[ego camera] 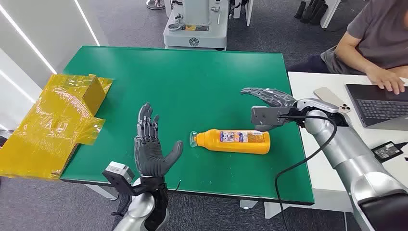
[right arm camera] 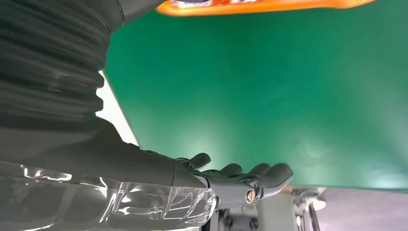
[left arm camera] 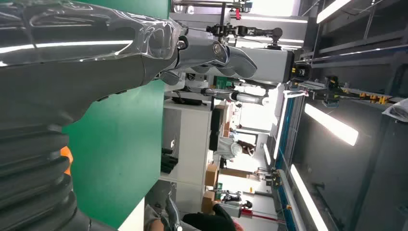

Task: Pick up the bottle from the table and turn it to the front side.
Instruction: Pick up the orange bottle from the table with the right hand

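An orange bottle (ego camera: 234, 141) lies on its side on the green tabletop (ego camera: 192, 82), label facing up, its clear cap end pointing toward the left hand (ego camera: 151, 154) and its flat base toward the right hand (ego camera: 269, 102). The left hand is held upright with its palm turned to the bottle, its fingers (ego camera: 146, 126) close together and holding nothing; the bottle's cap is near its thumb but not touching. The right hand hovers just beyond the bottle's base end, its fingers (ego camera: 257, 91) stretched out flat and apart, empty. In the right wrist view those fingers (right arm camera: 260, 174) reach out over the tabletop (right arm camera: 269, 86) with the bottle (right arm camera: 260, 6) apart from them.

Beyond the left fingers, at the tabletop's edge, sits a crumpled yellow box (ego camera: 62, 120). Past the right hand, a person (ego camera: 375, 38) types on a laptop (ego camera: 380, 103) on a white desk (ego camera: 308, 82), a phone (ego camera: 332, 99) beside it.
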Controlling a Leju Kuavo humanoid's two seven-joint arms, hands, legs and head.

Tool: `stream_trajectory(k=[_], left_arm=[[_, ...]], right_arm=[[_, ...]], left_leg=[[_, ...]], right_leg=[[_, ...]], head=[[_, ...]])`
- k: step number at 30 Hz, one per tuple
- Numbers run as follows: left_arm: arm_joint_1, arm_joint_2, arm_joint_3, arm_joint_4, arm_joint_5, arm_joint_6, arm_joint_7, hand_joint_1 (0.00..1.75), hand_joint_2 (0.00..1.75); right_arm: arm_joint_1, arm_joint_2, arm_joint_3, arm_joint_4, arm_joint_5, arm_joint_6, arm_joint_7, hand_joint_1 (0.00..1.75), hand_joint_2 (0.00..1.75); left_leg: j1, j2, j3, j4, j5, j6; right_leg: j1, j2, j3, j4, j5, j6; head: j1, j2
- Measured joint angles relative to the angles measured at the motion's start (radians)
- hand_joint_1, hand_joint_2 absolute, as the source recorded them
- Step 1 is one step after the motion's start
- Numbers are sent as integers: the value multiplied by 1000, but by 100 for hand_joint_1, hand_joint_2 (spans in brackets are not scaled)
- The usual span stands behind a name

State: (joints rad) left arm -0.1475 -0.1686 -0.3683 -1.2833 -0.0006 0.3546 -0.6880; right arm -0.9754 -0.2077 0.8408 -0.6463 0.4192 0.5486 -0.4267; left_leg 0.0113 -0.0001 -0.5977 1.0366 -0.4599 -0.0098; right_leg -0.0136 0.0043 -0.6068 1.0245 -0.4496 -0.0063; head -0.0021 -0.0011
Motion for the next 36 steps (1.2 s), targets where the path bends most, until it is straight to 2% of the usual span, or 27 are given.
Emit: stream_trajectory(k=[6, 10, 20, 36], left_arm=[[1, 0, -11, 5, 1, 13, -3, 0, 175], [1, 0, -13, 5, 1, 22, 4, 0, 175], [2, 0, -14, 5, 1, 32, 9, 0, 175], [10, 0, -15, 8, 1, 29, 17, 0, 175]], right_arm=[[8, 85, 55, 142, -28, 0, 29, 0, 175], [25, 117, 75, 212, -45, -10, 71, 0, 175], [62, 143, 91, 289, -59, -47, 110, 0, 175], [75, 123, 103, 314, -24, -125, 159, 0, 175]], left_leg=[[0, -3, 0, 0, 0, 0], [0, -4, -1, 0, 1, 0], [0, -4, -1, 0, 0, 0], [0, -4, -1, 0, 0, 0]], right_leg=[[0, -3, 0, 0, 0, 0], [0, -4, 0, 0, 0, 0], [0, -4, 0, -1, 0, 0], [0, -3, 0, -1, 0, 0]], head=[[0, 0], [0, 0], [0, 0], [0, 0]])
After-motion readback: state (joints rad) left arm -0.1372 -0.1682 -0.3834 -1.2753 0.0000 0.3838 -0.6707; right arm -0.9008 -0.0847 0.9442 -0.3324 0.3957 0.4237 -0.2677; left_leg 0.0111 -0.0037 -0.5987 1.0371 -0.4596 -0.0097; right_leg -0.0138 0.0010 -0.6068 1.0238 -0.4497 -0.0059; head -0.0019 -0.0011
